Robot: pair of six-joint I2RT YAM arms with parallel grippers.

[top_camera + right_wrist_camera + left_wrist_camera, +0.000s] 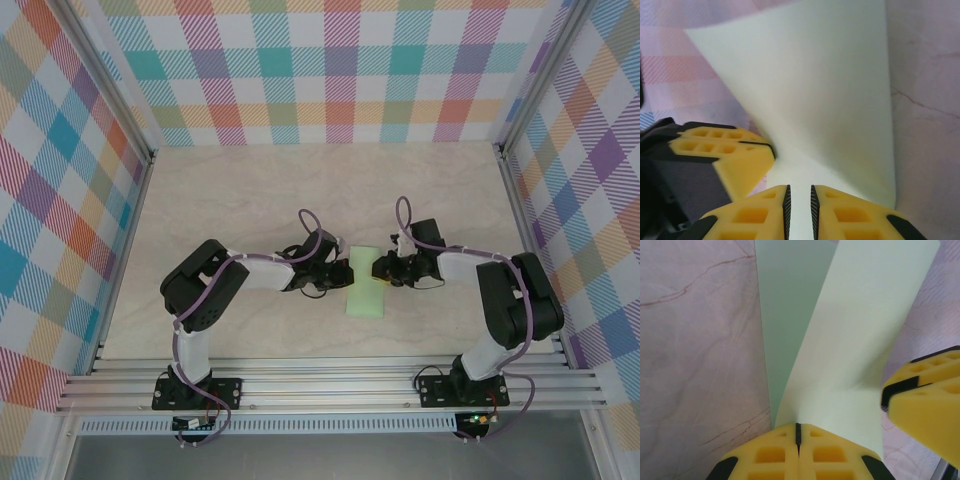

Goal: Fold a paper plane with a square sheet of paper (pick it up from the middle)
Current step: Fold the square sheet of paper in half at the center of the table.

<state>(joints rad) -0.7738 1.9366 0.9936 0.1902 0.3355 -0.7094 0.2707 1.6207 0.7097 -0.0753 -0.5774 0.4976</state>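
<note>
Marble-look table (250, 180), plaid walls (340, 70). Mid-frame, the square sheet of paper (366, 285): left gripper (798, 432) pinched shut on it, right gripper (799, 197) a slit apart around its edge. I'd line up edges before creasing.

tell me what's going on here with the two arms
A pale green paper, folded into a narrow strip, is at the middle of the table. The left gripper is shut on its edge, a flap raised. The right gripper sits at the other side, jaws a slit apart; grip unclear.
</note>
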